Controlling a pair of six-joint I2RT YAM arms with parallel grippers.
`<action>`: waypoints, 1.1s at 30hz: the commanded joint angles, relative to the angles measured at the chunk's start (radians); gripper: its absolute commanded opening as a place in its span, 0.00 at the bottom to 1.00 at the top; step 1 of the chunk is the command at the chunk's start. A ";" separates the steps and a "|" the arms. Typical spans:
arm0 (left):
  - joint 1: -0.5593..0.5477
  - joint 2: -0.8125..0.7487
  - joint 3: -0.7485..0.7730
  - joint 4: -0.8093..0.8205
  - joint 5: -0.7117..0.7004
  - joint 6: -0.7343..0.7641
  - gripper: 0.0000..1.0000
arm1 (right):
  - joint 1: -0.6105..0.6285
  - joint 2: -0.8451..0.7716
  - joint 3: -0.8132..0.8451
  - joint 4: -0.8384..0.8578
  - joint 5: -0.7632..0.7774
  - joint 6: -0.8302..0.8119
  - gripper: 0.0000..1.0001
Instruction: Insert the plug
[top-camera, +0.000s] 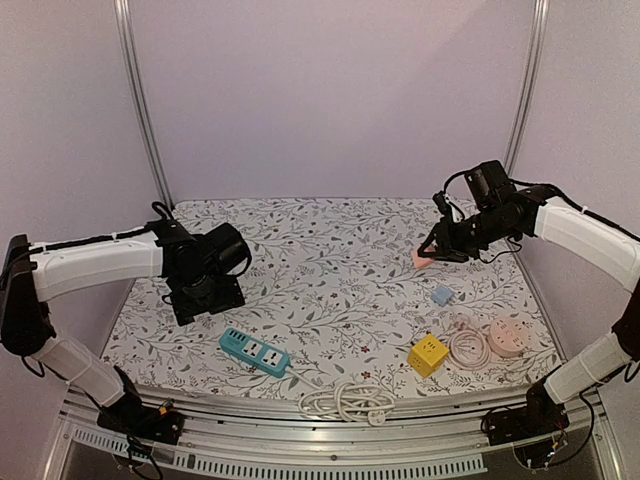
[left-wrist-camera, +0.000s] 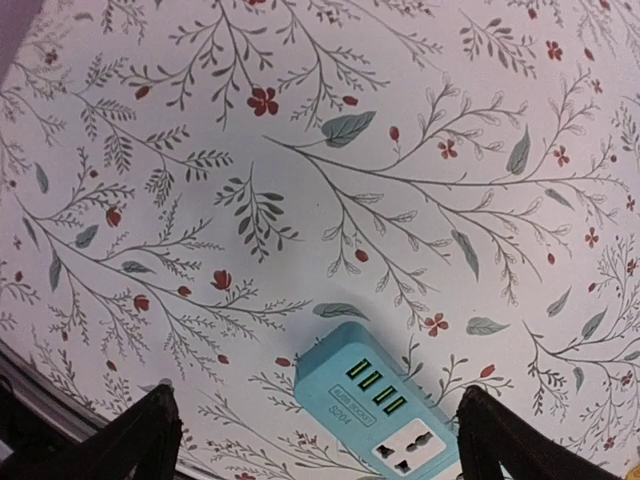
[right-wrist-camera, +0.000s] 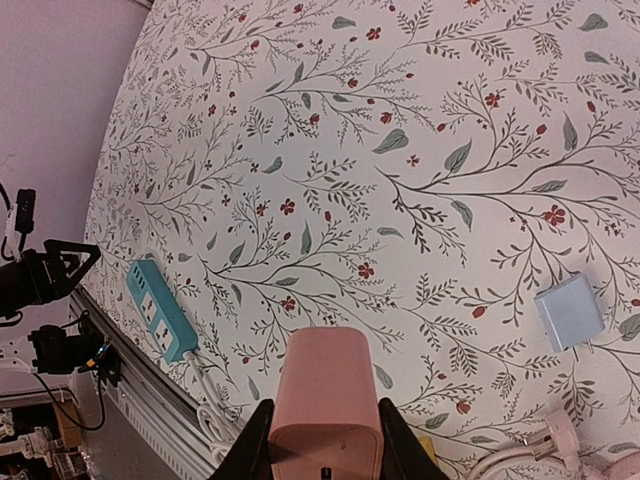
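A teal power strip (top-camera: 254, 352) lies on the floral cloth near the front left; it also shows in the left wrist view (left-wrist-camera: 390, 405) with USB ports and a socket, and in the right wrist view (right-wrist-camera: 160, 310). My left gripper (left-wrist-camera: 312, 440) is open and hangs above the strip's end, one finger (left-wrist-camera: 135, 440) on each side. My right gripper (top-camera: 437, 251) is shut on a pink plug adapter (right-wrist-camera: 328, 405), held above the table at the back right; the adapter also shows in the top view (top-camera: 422, 258).
A small light-blue adapter (top-camera: 442, 295) lies right of centre. A yellow cube socket (top-camera: 428, 355), a pink round socket (top-camera: 506, 338) with coiled cable (top-camera: 468, 345) and the strip's white coiled cord (top-camera: 348, 402) lie along the front.
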 joint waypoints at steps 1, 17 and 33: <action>0.023 -0.032 -0.060 0.072 0.138 -0.271 0.94 | 0.004 0.002 0.009 -0.006 0.004 -0.006 0.00; 0.027 0.022 -0.183 0.252 0.219 -0.490 0.99 | 0.004 -0.055 -0.035 -0.016 0.024 0.000 0.00; 0.024 0.103 -0.182 0.267 0.243 -0.520 0.89 | 0.004 -0.086 -0.076 -0.021 0.034 0.004 0.00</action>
